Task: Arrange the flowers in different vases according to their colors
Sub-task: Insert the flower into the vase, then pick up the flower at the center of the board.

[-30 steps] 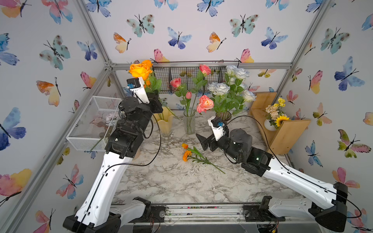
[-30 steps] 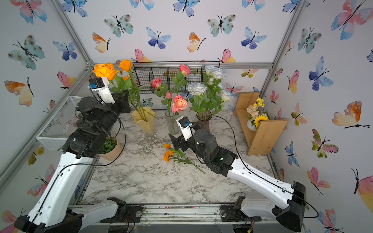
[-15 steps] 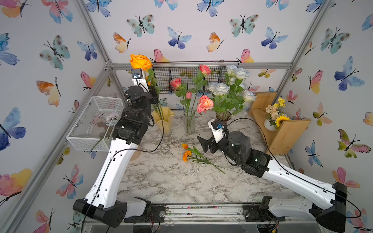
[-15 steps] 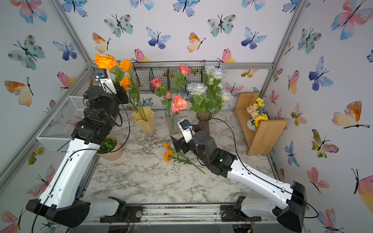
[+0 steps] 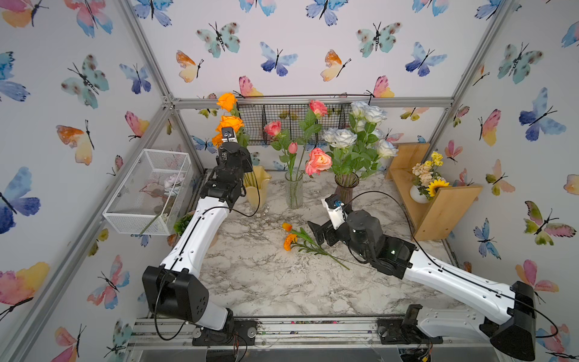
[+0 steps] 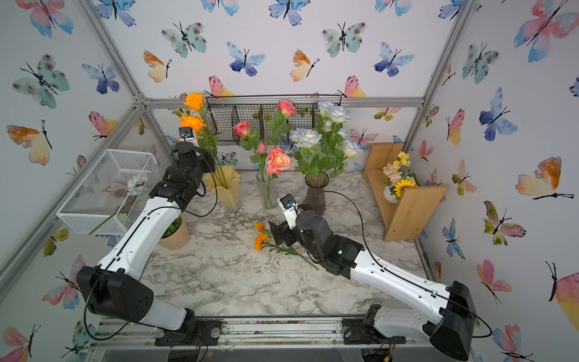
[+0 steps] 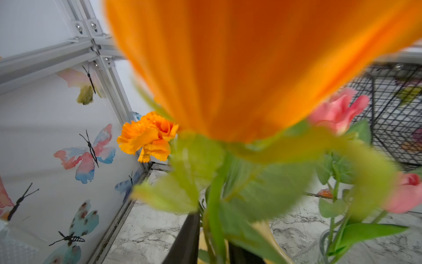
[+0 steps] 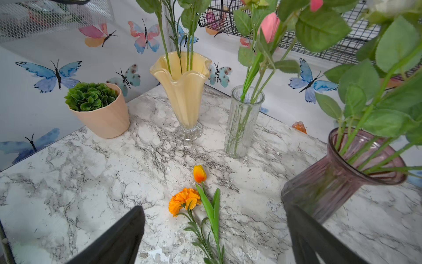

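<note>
Left end effector [image 7: 212,244] lower now, fingers [image 7: 185,240] half behind blurred rose leaves [image 7: 262,194].

The left gripper [image 7: 213,230] has reached toward 11 o'clock and lowered its orange rose [image 5: 230,123] among the other orange blooms, stem in the yellow vase [image 5: 263,181]. The right gripper [image 8: 212,206] has dipped nearer the loose marigold [image 8: 185,201].

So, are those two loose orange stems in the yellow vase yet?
Out: the orange stems lie flat on the marble, apart from the yellow vase.
</note>
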Robot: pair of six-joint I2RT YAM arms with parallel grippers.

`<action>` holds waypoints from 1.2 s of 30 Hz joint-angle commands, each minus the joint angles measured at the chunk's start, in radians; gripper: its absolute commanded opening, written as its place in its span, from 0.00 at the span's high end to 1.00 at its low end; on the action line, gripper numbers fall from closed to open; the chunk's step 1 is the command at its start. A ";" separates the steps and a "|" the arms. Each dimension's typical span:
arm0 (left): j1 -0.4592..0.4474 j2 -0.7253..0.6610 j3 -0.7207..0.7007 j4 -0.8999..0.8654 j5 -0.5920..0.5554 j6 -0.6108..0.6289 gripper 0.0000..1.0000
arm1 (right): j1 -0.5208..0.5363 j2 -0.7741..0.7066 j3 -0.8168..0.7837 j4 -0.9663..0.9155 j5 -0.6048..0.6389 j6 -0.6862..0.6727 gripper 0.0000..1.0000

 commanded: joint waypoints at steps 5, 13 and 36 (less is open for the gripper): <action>0.041 -0.007 0.047 -0.023 0.100 -0.075 0.01 | 0.003 -0.108 -0.004 -0.107 0.097 0.046 0.00; 0.083 -0.039 0.090 -0.117 0.190 -0.161 0.01 | -0.010 -0.116 -0.001 -0.175 0.092 0.103 0.00; 0.123 -0.582 -0.356 -0.162 0.339 -0.270 0.01 | -0.047 0.259 0.030 -0.387 -0.159 0.184 0.30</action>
